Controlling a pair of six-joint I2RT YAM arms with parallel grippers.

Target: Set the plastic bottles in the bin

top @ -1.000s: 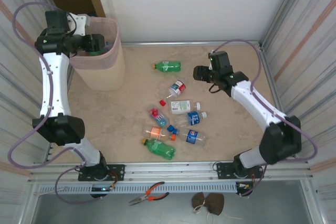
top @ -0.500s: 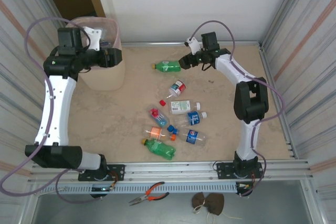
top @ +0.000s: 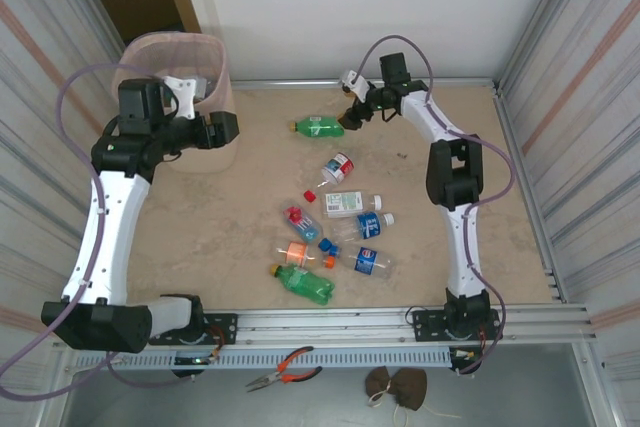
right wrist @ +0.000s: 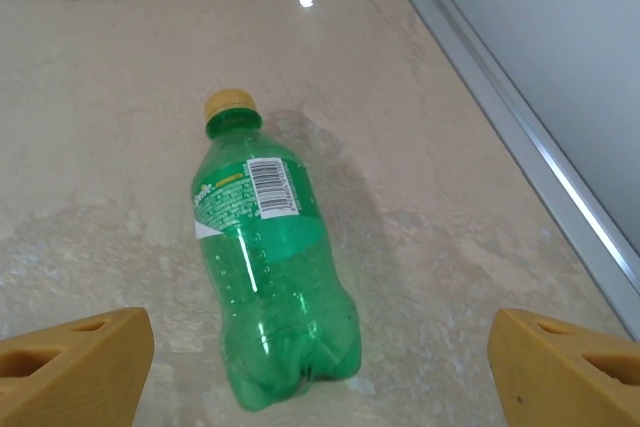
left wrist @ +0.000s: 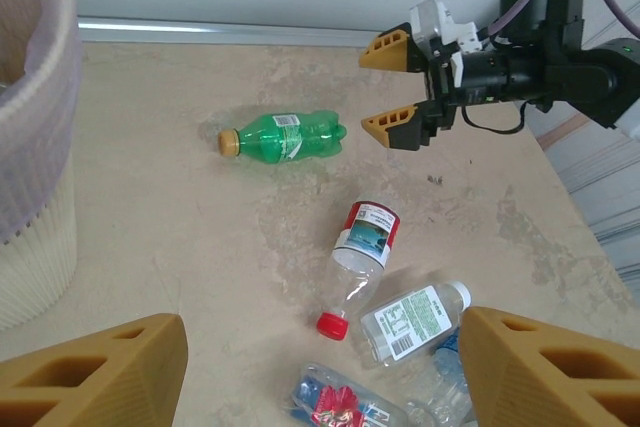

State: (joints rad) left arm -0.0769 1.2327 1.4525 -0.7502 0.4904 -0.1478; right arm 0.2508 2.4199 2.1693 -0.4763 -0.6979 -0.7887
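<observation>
The right end effector [left wrist: 388, 87] is seen at the far side of the worktop [top: 230, 207], its two fingers held apart with nothing between them. It is pointed at a green bottle [top: 320, 127] that lies on its side just ahead of the fingertips, base toward them and yellow cap toward the bin [top: 213, 67]; no contact with the bottle is visible. The left end effector [top: 225, 129] is held above the worktop just beside the bin, its fingers likewise spread and empty. The bin is placed at the far left corner, its pink liner folded over the rim. A red-labelled bottle [top: 338, 168] with a red cap is found a little nearer than the green one. The remaining plastic bottles [top: 335, 237] are gathered in a loose cluster near the middle of the worktop, all lying flat, among them a clear one with a white label and a second green one with an orange cap at the near edge of the group. Whether any bottles are inside the bin cannot be told.
</observation>
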